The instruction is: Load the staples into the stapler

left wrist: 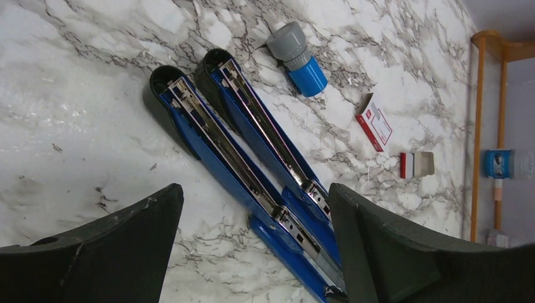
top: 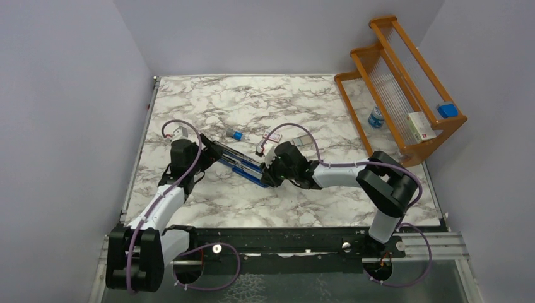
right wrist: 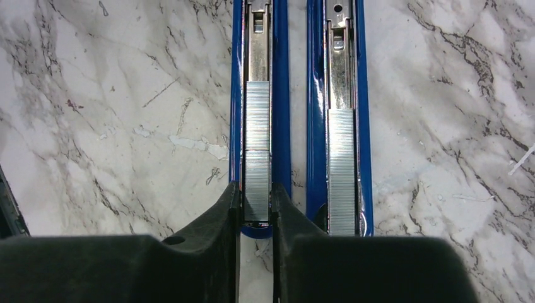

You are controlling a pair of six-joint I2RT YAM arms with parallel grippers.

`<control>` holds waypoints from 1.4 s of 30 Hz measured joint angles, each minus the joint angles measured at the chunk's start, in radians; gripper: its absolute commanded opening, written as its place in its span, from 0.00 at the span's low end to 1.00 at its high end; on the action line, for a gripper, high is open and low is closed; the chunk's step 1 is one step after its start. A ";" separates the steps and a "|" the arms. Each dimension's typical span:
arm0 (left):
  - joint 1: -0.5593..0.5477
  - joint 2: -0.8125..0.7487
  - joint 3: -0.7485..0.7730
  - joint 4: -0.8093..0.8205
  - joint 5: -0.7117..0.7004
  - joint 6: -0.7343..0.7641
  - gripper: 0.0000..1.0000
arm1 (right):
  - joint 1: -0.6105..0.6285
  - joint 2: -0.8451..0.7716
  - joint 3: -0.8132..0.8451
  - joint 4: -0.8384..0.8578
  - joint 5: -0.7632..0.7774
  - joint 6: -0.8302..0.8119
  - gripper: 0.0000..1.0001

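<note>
Right end effector pinches the staples in the stapler; left end effector gapes wide.

No text, number or brand could be read in any view. The staples box on the tabletop bore a red label with pale print (too small to make out). The bottle by the wooden rack wore a blue label, and a white carton on that rack showed faint greenish markings, both illegible.
</note>
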 measured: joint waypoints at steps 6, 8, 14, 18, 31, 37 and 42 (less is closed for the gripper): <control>0.016 0.002 -0.114 0.144 0.078 -0.091 0.92 | 0.002 0.010 0.000 0.024 -0.002 -0.004 0.01; 0.016 0.006 -0.151 0.202 0.090 -0.129 0.92 | 0.002 0.016 0.003 0.033 -0.004 -0.004 0.01; 0.018 0.034 -0.258 0.383 0.104 -0.276 0.92 | 0.002 0.039 0.027 0.043 -0.012 -0.003 0.01; 0.018 0.064 -0.310 0.502 0.103 -0.374 0.93 | 0.002 0.049 0.035 0.050 -0.015 0.004 0.01; 0.018 0.359 -0.313 0.812 0.103 -0.557 0.92 | 0.002 0.054 0.039 0.054 -0.016 0.013 0.01; 0.018 0.486 -0.313 0.981 0.102 -0.629 0.92 | 0.002 0.055 0.039 0.058 -0.016 0.019 0.01; 0.018 0.565 -0.313 1.087 0.093 -0.668 0.88 | 0.002 0.055 0.039 0.058 -0.016 0.019 0.01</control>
